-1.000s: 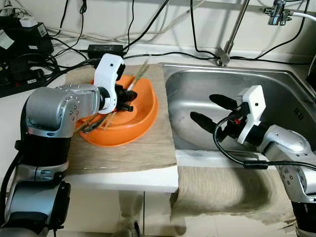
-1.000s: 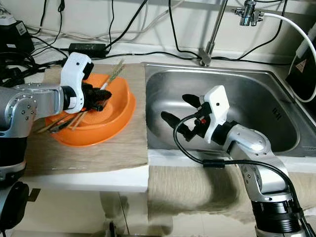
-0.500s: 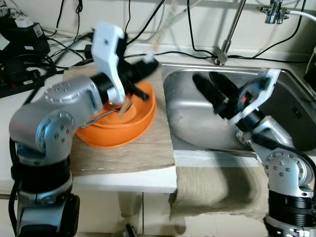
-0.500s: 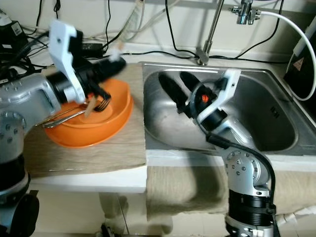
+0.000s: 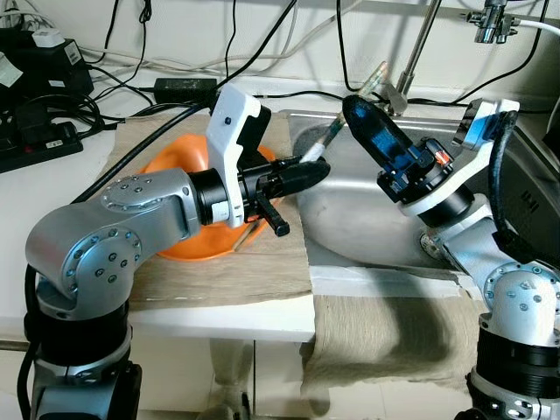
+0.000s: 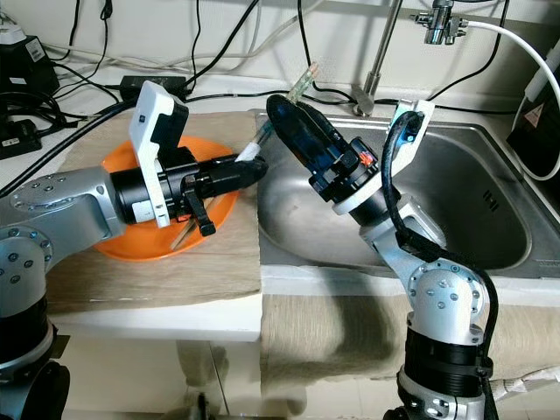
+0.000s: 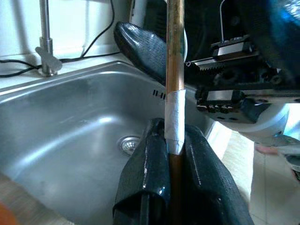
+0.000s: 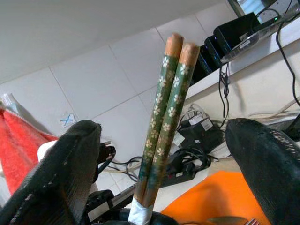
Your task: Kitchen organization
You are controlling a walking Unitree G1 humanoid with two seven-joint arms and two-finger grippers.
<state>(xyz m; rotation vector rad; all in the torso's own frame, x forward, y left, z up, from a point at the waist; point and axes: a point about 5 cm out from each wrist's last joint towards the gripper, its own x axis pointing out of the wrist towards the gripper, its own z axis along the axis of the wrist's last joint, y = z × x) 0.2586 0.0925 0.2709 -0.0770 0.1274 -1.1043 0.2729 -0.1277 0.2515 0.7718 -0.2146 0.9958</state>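
Mid-left of the frame: orange bowl (image 5: 188,241) on the cloth (image 5: 262,262) on the bench (image 5: 52,175), a few utensils seemingly left in it. Centre: my left end effector (image 5: 308,172) is clamped on a taped pair of chopsticks (image 5: 337,131), held out over the sink (image 5: 367,219) edge. Centre-right: my right end effector (image 8: 159,154) is spread wide around the chopstick tips, not gripping. I judge a handover is midway; transfer, placing and the rest of the bowl remain.

no legible text, labels or numbers
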